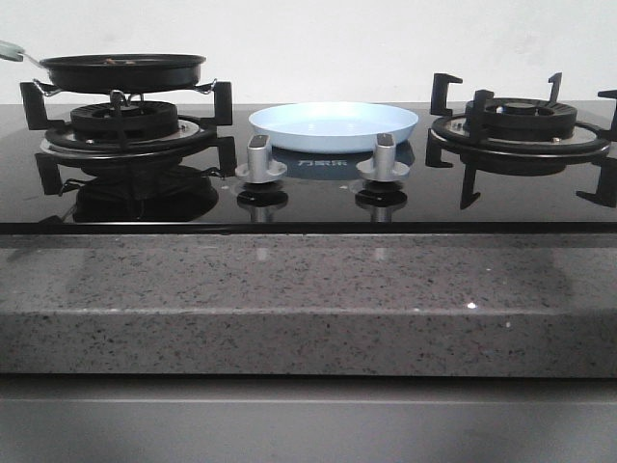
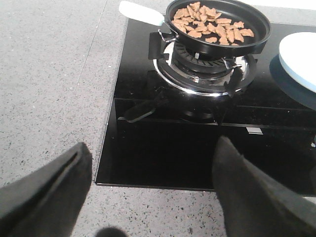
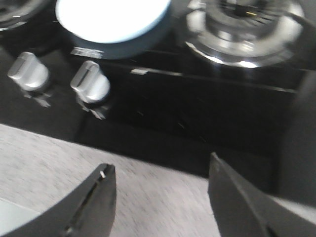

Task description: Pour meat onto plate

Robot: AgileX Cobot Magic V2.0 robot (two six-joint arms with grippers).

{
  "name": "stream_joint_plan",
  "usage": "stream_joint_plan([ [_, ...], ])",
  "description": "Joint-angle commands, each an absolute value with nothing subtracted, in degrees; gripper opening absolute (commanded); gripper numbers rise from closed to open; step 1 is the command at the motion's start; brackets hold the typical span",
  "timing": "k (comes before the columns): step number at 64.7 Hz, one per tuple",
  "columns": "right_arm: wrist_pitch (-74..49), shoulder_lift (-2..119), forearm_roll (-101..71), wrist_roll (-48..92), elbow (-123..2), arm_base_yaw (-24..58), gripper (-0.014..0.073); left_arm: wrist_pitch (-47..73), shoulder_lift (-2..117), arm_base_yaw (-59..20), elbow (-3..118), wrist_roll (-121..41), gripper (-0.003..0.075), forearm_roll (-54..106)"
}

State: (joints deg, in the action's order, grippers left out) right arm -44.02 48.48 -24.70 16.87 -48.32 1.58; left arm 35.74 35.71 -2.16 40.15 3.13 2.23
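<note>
1. The left hand [image 2: 150, 190] hangs over the bench [image 2: 49, 98] edge beside the black cooktop [image 2: 197, 148], fingers spread wide, gripping nothing.
2. The right hand [image 3: 160, 197] hovers above the bench near the cooktop's front edge, fingers apart and empty.

- Front view is sharp and evenly lit; the glossy black stovetop [image 1: 308, 198] mirrors burners and knobs.
- Right wrist view is motion-blurred, and the plate [image 3: 112, 20] is washed out white by glare.
- Left wrist view is clear.
</note>
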Motion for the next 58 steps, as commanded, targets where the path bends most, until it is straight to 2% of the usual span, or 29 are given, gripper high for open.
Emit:
stream_joint_plan([
  [1,-42.69,54.10,-27.84,19.45,-54.41,1.32,0.0434,31.65,36.25,-2.14,41.68,3.13,0.0512,2.47],
  [17,-44.86,68.97,-27.18,21.04,-67.85,4.69,0.0434,31.65,36.25,-3.39,41.68,3.13,0.0512,3.23],
  [43,-48.52,92.26,-25.43,20.98,-91.53,9.13,0.0434,31.75,36.25,-14.19,41.68,0.00,0.0512,3.26],
  [58,-54.36,103.88,-18.31,15.98,-105.74,10.02,0.0434,31.75,36.25,-14.62,41.68,0.00,0.0512,3.26],
])
